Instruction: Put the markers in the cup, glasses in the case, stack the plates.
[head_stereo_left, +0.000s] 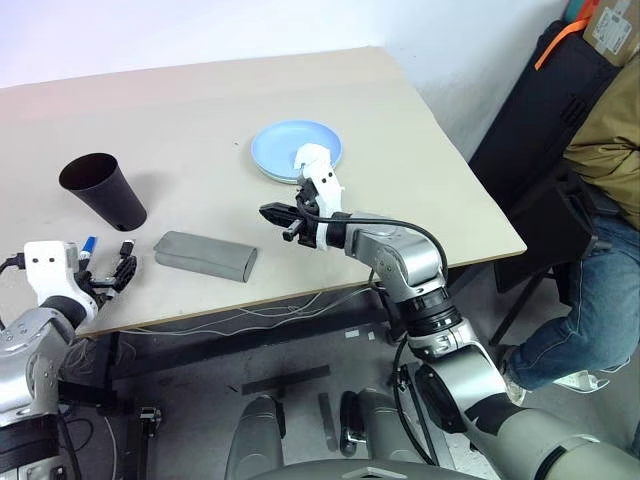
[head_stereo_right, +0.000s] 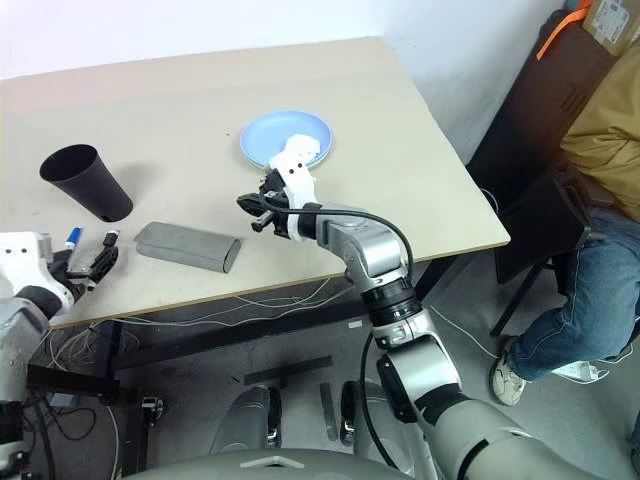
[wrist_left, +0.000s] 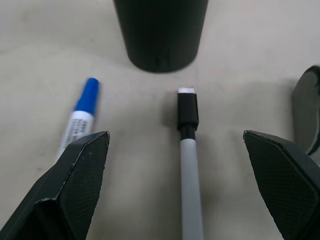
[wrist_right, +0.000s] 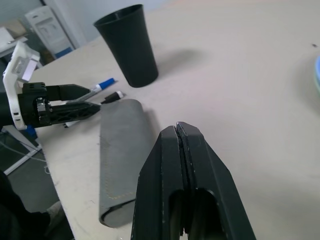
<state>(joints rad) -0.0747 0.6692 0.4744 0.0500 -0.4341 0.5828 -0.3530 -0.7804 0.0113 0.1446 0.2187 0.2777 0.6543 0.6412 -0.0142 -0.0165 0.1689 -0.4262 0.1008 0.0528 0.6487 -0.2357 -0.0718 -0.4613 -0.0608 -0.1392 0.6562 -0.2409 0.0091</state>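
Your left gripper (wrist_left: 175, 190) has its fingers (wrist_left: 75, 185) spread wide and low over the counter (head_stereo_left: 200, 120). The black-capped marker (wrist_left: 188, 165) lies flat between them, running straight along the gripper's line with its cap toward the cup (wrist_left: 160, 30); neither finger touches it. The blue-capped marker (wrist_left: 80, 120) lies just outside one finger, angled slightly, its white body partly hidden behind that fingertip. The cup stands upright just past both caps, at 12 o'clock from the gripper's opening.

In the head view, the cup (head_stereo_left: 103, 190) sits toward the counter's left side, with the two markers at about 6 o'clock from it near the front edge, where your left gripper (head_stereo_left: 118, 272) reaches them. The grey case (head_stereo_left: 205, 256) lies closed and flat at about 3 o'clock from the markers, near the front edge. The light blue plate (head_stereo_left: 290, 145) sits at roughly 1 o'clock from the case, well apart from it; you can see a second rim beneath it.

Your right gripper (head_stereo_left: 275, 213) hangs above the counter between the case and the plate, its fingers (wrist_right: 192, 165) pressed together on nothing, pointing toward the cup side.
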